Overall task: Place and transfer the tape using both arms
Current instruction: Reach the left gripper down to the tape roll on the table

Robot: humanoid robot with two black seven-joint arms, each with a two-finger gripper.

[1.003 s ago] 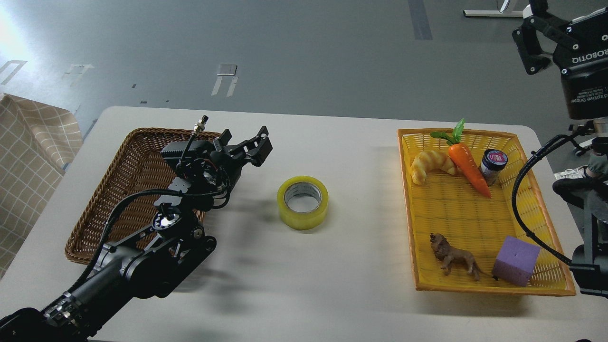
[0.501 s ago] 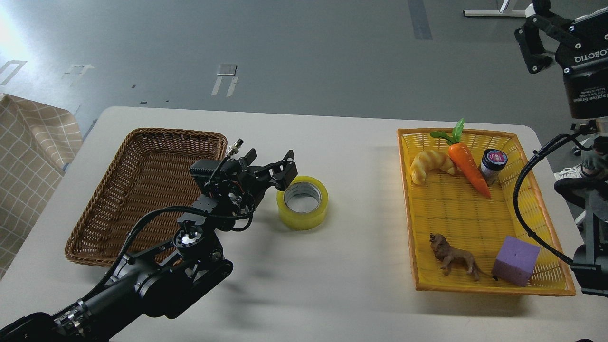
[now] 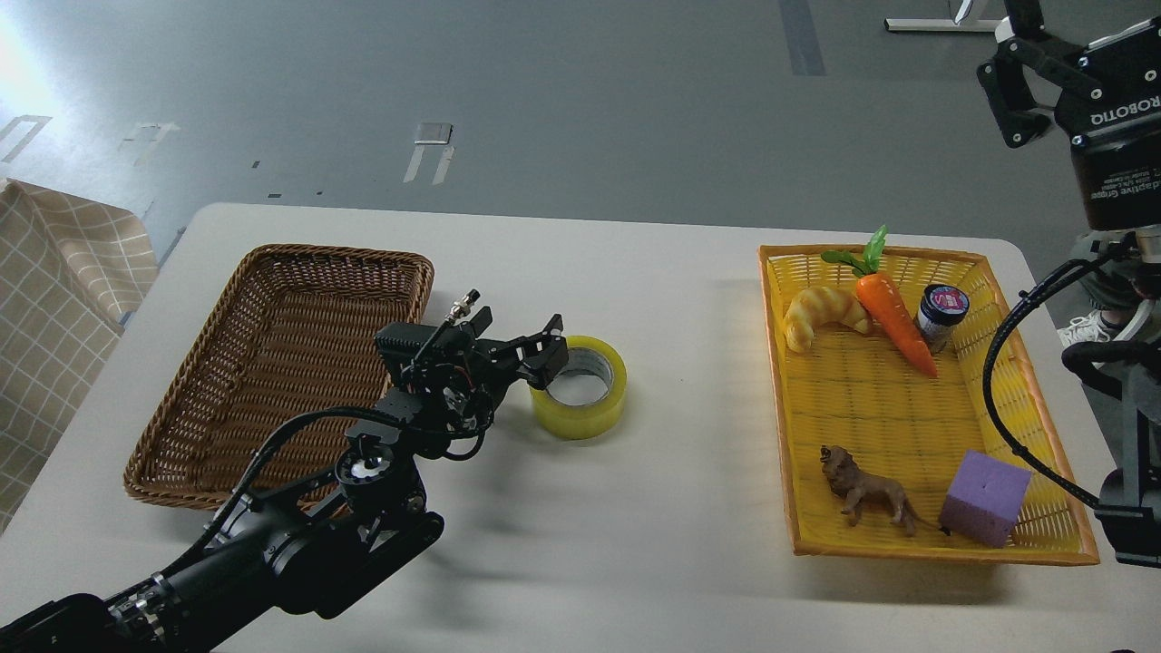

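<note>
Tabletop (image 3: 635, 562), pale, rounded corners; far edge at 12 o'clock, near edge cut by the frame at 6 o'clock.

Tape (image 3: 585, 392): yellow translucent roll, lying flat near the tabletop centre, core opening upward. Bare surface lies open at its 12, 3 and 6 o'clock sides.

Left end effector (image 3: 547, 356): at the roll's 9 o'clock rim, fingers apart, tips over the rim and the core opening; contact cannot be told. The left arm (image 3: 299, 544) runs back toward 7 o'clock.

Brown wicker basket (image 3: 172, 426): at 9 o'clock of the roll, its right rim just beside the left wrist.

Yellow plastic basket (image 3: 1043, 399): at 3 o'clock, well apart from the roll, its right rim near the tabletop edge. Contents: croissant (image 3: 824, 315), carrot (image 3: 893, 322) and small jar (image 3: 941, 316) at the far end; lion figure (image 3: 863, 492) and purple cube (image 3: 986, 498) at the near end.

Right end effector (image 3: 1020, 82): raised at 2 o'clock, beyond the tabletop corner, fingers spread, nothing between them.

Checked cloth (image 3: 54, 299): left frame edge.
</note>
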